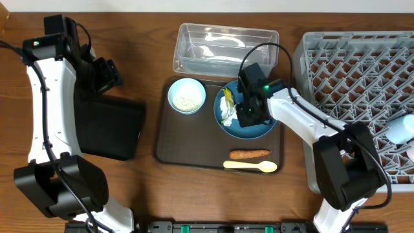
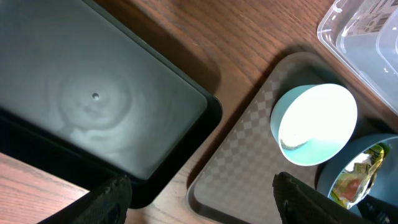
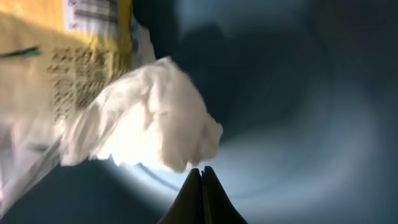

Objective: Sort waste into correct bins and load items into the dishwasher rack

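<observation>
While the right gripper (image 3: 202, 179) sits closed in the blue bowl (image 1: 260, 127) beside tissue (image 3: 149, 118) and wrapper (image 1: 226, 105), carrot (image 1: 250, 154), spoon (image 1: 251, 166) and small bowl (image 1: 187, 96) lie unsorted on the tray (image 1: 187, 144); the left gripper (image 2: 202, 190) hangs open.

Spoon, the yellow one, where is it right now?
In the overhead view, the yellow spoon lies on the right side of the brown tray, at the edge nearest the robot. It is just below the carrot and the blue bowl.
</observation>
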Robot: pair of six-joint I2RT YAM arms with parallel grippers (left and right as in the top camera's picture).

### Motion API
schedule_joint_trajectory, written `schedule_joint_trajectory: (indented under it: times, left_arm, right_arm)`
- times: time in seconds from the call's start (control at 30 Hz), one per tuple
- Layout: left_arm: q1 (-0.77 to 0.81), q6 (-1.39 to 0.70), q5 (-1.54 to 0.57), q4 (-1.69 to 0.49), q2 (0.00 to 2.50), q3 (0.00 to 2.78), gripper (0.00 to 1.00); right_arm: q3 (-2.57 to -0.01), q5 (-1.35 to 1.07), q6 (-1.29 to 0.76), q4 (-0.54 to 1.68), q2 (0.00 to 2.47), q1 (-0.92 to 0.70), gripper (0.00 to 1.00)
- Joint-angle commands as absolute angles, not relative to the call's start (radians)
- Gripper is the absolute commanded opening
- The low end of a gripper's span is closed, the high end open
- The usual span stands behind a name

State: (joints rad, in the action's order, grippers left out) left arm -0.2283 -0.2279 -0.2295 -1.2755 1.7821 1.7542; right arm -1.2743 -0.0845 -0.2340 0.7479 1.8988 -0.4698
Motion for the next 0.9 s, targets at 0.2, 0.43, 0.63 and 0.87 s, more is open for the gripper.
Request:
schedule_joint_trajectory:
  times: [0.2, 0.43, 0.63, 0.87]
  left_arm:
    - [-0.23, -0.218, -0.223, -1.276, 1.777, 1.744, 0.76]
    - [-0.23, -0.218, -0.223, -1.276, 1.777, 1.744, 0.76]
    - [-0.23, -0.218, -0.223, -1.276, 1.777, 1.744, 0.76]
    - [-0.23, -0.218, -0.223, -1.279, 1.777, 1.744, 0.76]
  right_arm:
    - [-1.364, 0.027, -0.245, 0.604, 1.646, -0.474, 0.01]
    - [-1.359, 0.033, -0.246, 0.691, 1.68, -0.469, 0.27]
    - [-1.358, -0.038, -0.247, 0.761, 1.813, -0.494, 0.35]
    - [-1.358, -0.038, -0.247, 0.762, 1.969, -0.525, 0.35]
